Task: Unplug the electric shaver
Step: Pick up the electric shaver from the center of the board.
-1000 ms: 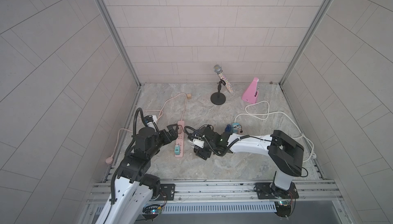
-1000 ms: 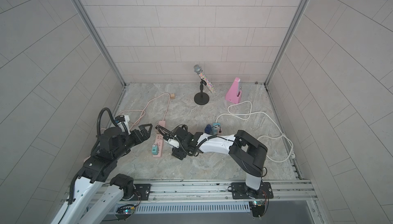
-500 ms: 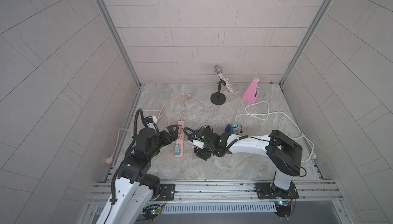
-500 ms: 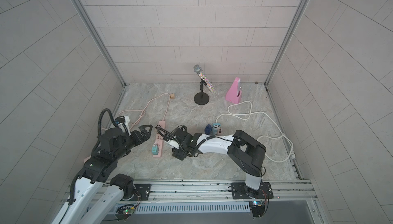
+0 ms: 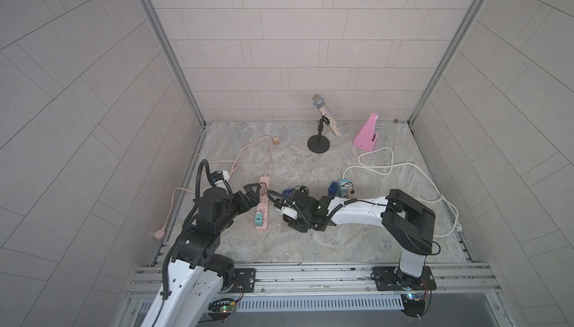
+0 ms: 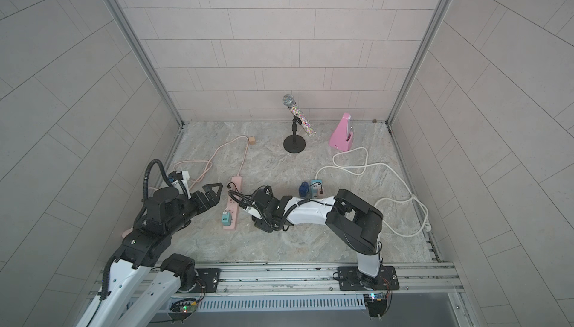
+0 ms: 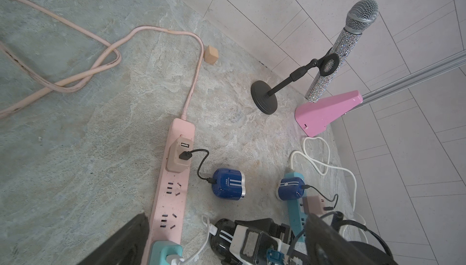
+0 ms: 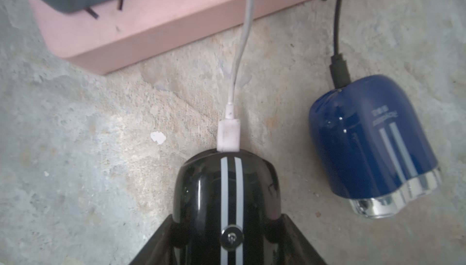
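A black electric shaver [image 8: 227, 188] with two white stripes lies on the stone floor beside the pink power strip [image 8: 176, 19]. A white plug [image 8: 228, 135] sits in its end, and the white cable runs to a teal adapter [image 5: 258, 218] on the strip. My right gripper [image 8: 227, 226] is shut on the shaver's sides, low over the floor [image 5: 290, 213]. My left gripper [image 5: 253, 193] hovers wide open over the strip [image 7: 222, 248], holding nothing. The shaver shows under the right gripper in the left wrist view [image 7: 224, 238].
A blue shaver [image 7: 228, 184] is wired by a black cable to a beige adapter [image 7: 179, 156] on the pink strip. Another blue shaver [image 7: 290, 188] leans on a teal strip [image 7: 295, 208]. Farther back are a microphone stand [image 5: 319, 143], a pink wedge [image 5: 366, 137], a wooden cube [image 5: 276, 140] and a looping white cord [image 5: 388, 167].
The right gripper's jaws have narrowed onto the black shaver and the arm has crept slightly left. The left arm has not moved.
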Controlling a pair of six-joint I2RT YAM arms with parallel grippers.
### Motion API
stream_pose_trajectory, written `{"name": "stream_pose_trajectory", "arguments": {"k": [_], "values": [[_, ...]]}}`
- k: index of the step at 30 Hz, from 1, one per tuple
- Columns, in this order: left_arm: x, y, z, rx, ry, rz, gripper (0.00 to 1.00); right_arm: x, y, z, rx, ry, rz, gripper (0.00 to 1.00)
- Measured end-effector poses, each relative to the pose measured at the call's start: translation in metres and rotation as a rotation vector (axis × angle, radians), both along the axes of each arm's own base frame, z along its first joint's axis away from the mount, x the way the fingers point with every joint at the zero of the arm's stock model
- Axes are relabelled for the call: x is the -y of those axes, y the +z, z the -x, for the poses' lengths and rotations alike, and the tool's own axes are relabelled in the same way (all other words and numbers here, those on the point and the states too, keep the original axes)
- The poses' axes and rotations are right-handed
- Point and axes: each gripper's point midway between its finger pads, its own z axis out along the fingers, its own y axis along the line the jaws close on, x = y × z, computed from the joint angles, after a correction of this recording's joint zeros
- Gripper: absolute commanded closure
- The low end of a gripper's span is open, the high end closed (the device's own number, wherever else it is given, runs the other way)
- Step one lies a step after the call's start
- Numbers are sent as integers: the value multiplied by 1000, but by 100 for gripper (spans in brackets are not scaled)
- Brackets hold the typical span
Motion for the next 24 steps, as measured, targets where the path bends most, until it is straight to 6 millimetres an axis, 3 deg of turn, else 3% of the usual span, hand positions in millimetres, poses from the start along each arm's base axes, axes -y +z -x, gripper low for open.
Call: {"name": "stream_pose_trajectory", "arguments": {"k": [7,17,24], "values": [[7,-6,4,-24,-35,26,1,6,13,-3,41,-22,-8,61],[24,-17,22,-88,-95,166,5,5,96,-6,174,-39,-223,66],[34,0,39,-57,-120,313,11,3,102,-7,182,-49,-253,68]]}}
